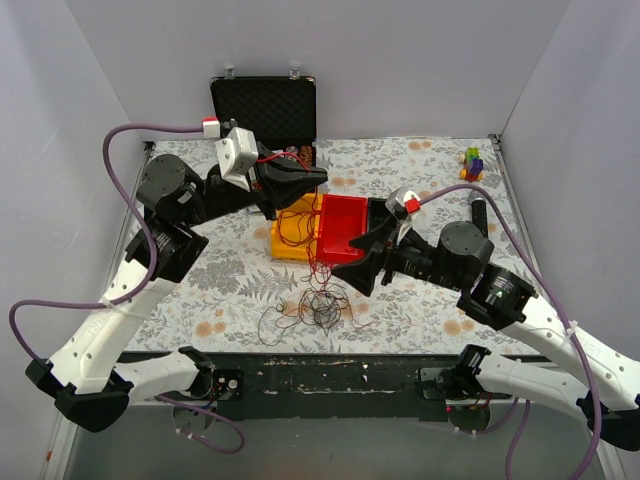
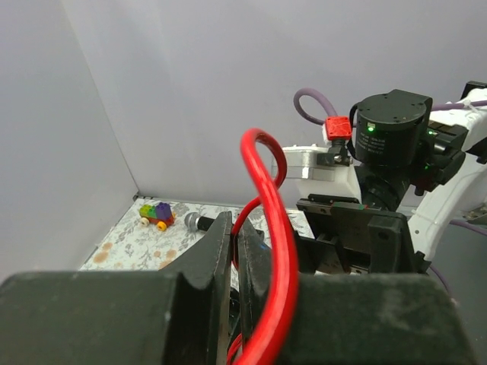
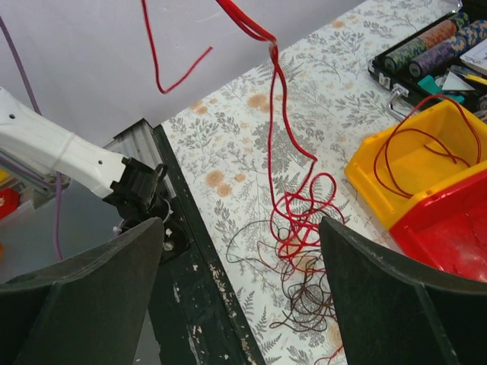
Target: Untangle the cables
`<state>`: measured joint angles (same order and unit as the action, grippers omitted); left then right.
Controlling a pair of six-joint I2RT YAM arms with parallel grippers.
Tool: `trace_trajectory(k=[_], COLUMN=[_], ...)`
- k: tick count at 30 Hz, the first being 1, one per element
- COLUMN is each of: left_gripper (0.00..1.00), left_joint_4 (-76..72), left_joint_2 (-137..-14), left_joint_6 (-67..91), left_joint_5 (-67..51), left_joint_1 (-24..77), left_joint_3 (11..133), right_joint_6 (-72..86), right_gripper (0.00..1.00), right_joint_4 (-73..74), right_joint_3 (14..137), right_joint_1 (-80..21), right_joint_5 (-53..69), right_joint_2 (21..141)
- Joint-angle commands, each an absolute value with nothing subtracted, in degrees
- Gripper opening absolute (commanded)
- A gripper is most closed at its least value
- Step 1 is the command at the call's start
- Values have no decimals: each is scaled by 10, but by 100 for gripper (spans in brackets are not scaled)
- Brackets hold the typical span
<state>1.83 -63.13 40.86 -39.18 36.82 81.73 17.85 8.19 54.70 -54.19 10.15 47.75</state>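
The left tool is closed on a red strand of the cables, raised toward the far edge of the bench. The right tool is held wide open, empty.

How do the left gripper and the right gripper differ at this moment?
The left gripper is shut, the right gripper wide open. The left gripper pinches a red cable; the right gripper holds nothing. The left gripper sits by the black case, the right gripper hangs over the nest of cables. Both are black and two-fingered.
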Motion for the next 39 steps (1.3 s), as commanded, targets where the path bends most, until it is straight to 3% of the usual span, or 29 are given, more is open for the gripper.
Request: trace_trajectory(k=[1, 10, 26, 30, 35, 39], left_gripper=[0, 0, 0, 0, 0, 0], left_joint_4=[16, -18, -29, -33, -34, -25], left_joint_2=[-620, -620, -614, -610, -601, -601], left_joint_6=[407, 425, 437, 438, 424, 390], left_joint_5=[-339, -288, -290, -290, -287, -287], left_joint_1=[365, 366, 366, 365, 365, 364], left_joint_3=[811, 773, 762, 757, 755, 784], right_joint_6=[199, 265, 218, 228, 233, 235], right_gripper=[91, 79, 62, 47, 2, 1], right_joint_4=[-22, -183, -215, -232, -203, -156], right_joint_3=[572, 538, 616, 631, 623, 552], right_joint_1=[-549, -566, -592, -592, -593, -592], right_joint_5=[124, 119, 56, 66, 63, 41], right_joint_2=[468, 498, 627, 655, 650, 593])
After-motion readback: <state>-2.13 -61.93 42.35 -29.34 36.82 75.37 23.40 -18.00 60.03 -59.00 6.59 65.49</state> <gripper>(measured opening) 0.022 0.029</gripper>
